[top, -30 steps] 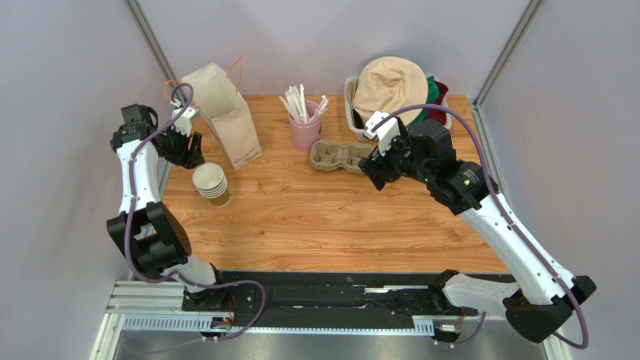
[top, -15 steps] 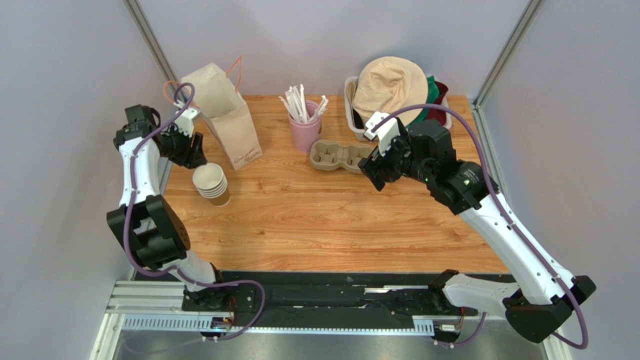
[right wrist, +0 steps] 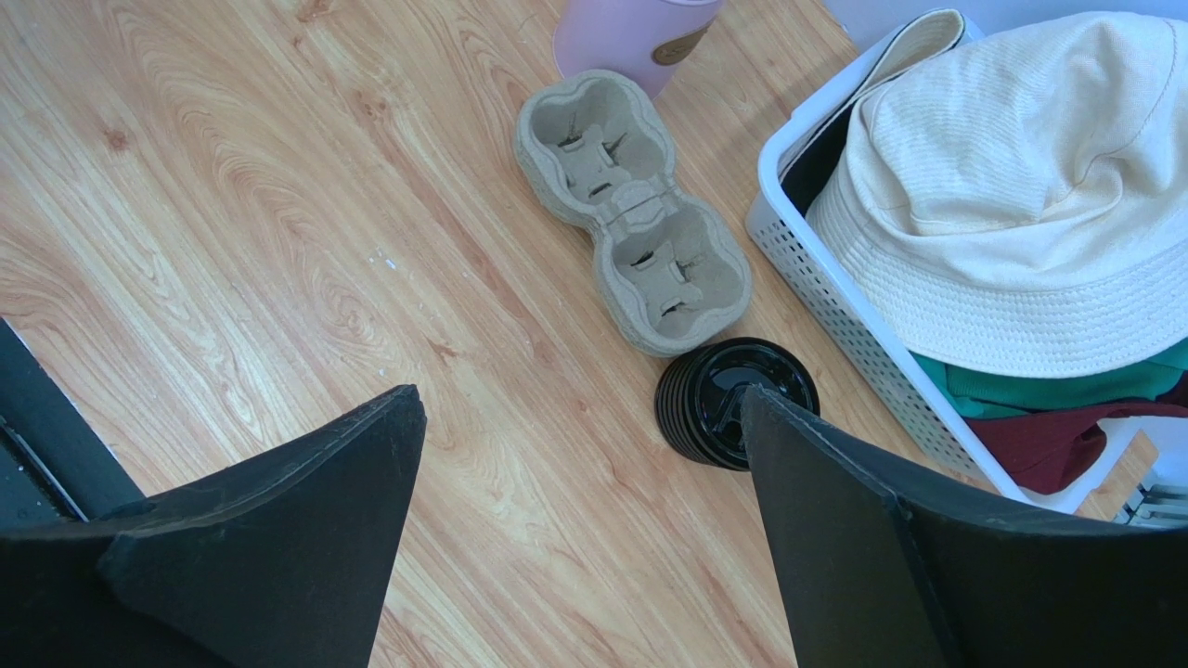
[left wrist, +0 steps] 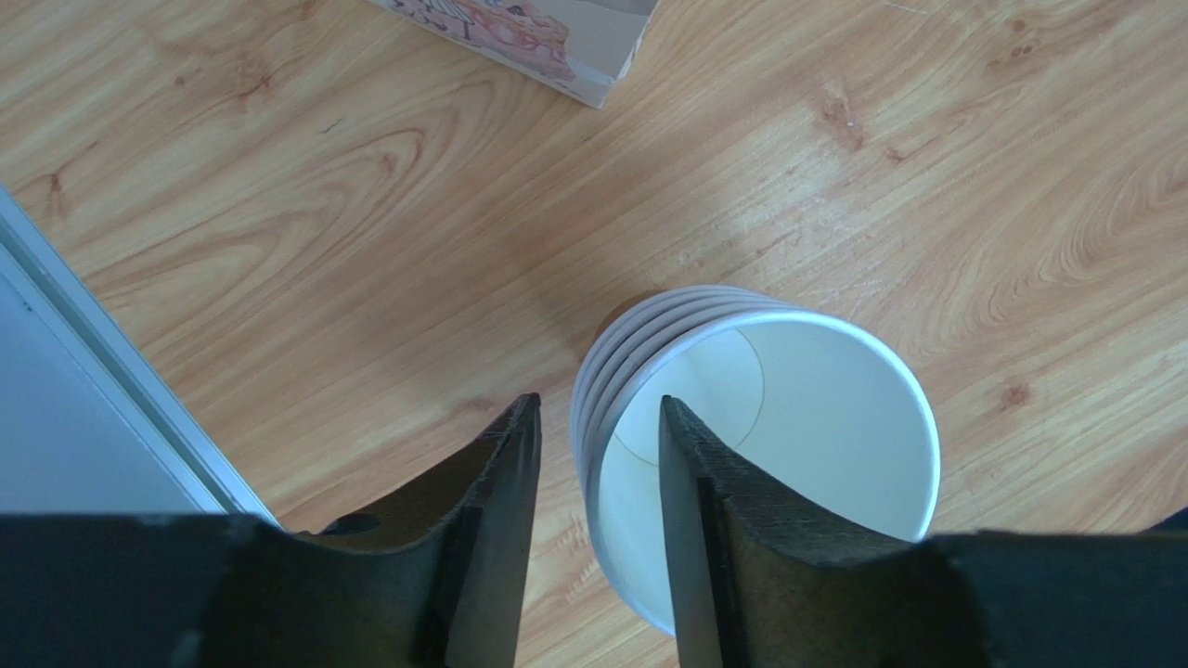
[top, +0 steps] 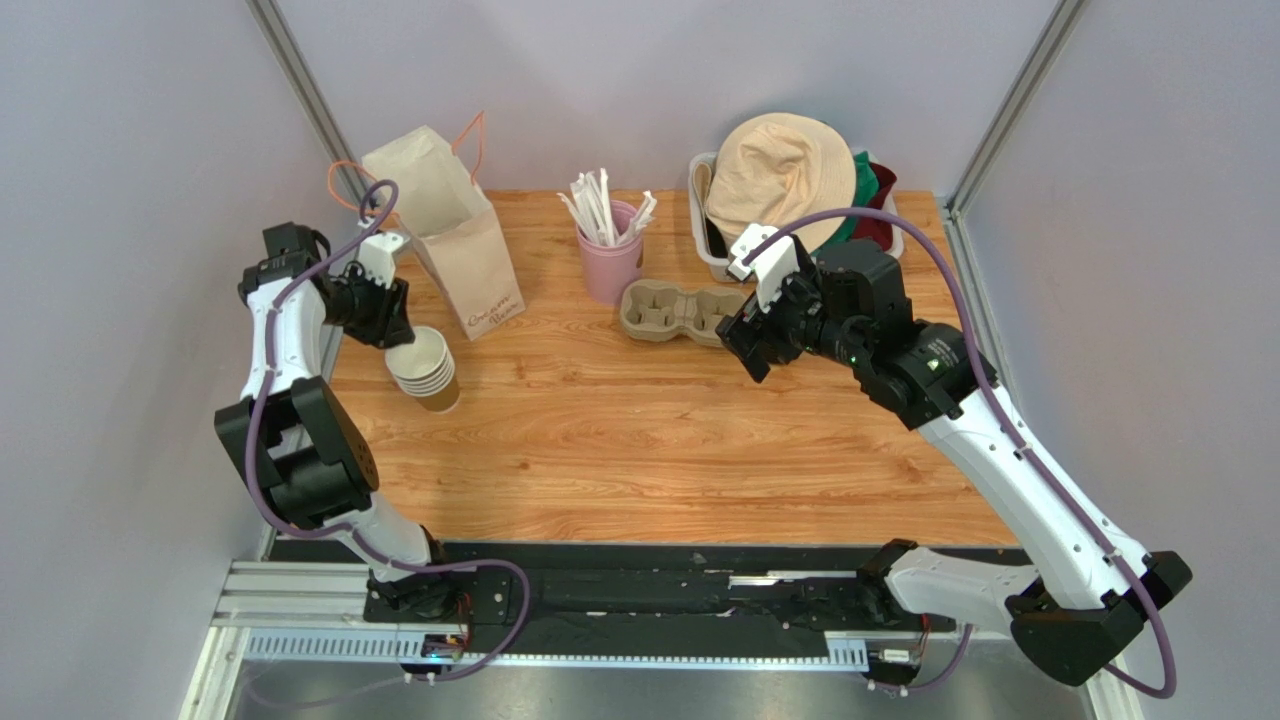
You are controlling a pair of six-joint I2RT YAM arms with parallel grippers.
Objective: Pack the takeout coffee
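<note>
No lidded takeout coffee is in view. A stack of lidless brown paper cups, white inside, stands at the table's left. My left gripper hangs right over the stack's near rim. In the left wrist view the left gripper is open and straddles the rims, with one finger inside the top cup and the other outside, a small gap still showing. My right gripper hovers wide open above bare wood, beside a stack of black lids.
A kraft paper bag stands behind the cups. A pulp cup carrier lies mid-table, with a pink cup of stirrers behind it. A white basket of hats sits at the back right. The table's left edge lies close to my left gripper.
My left gripper has lowered toward the cup stack, and its jaws have narrowed. The right arm has not moved.
</note>
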